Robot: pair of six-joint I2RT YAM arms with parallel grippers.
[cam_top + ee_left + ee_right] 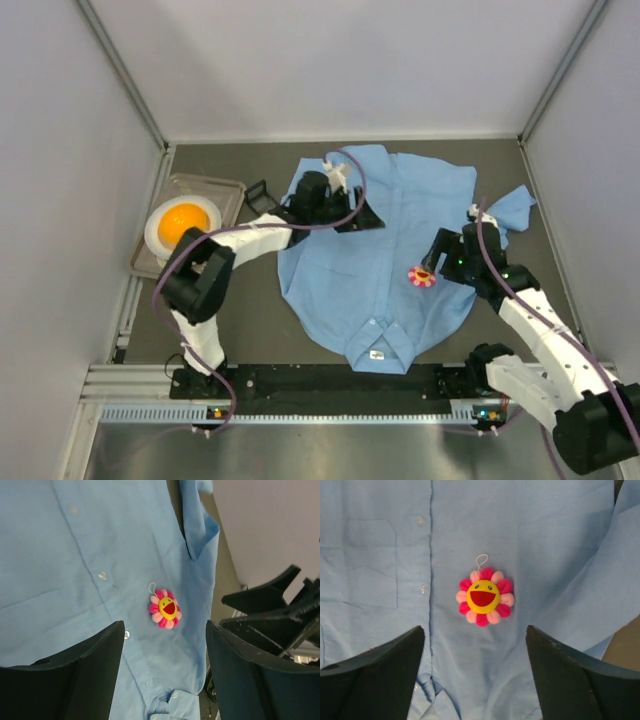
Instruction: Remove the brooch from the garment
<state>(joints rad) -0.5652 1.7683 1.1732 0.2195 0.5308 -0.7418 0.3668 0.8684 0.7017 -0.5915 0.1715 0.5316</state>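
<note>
Right gripper (474, 635): fingers spread wide, nothing between them. In its wrist view the brooch (485, 596) sits at 12 o'clock of the gap, dead centre, so this looks like line-up for a straight-in pinch. No contact yet.

The brooch lies face up on the garment (360, 270), pink petals around a yellow face, with its white loop at 12 o'clock. The button placket runs down at its 9 o'clock. Top view: the brooch is at roughly 4 o'clock of the shirt's middle and the right gripper is just beside it at 2 o'clock.

Left gripper (350, 205): jaws also apart, gripping nothing. It is at 11 o'clock of the shirt, over the far-left cloth, well apart from the brooch. My guess is it's staged to pin the fabric so the shirt doesn't lift when the right arm pulls. It isn't touching the cloth.

The shirt is spread flat with its collar at 6 o'clock, toward the arm bases. That keeps the brooch exposed.

Risk: the fingers catch cloth along with the petals.

Tray (205, 185) with an orange-filled plate (182, 222) sits at the shirt's 9 o'clock, possibly the drop spot.
</note>
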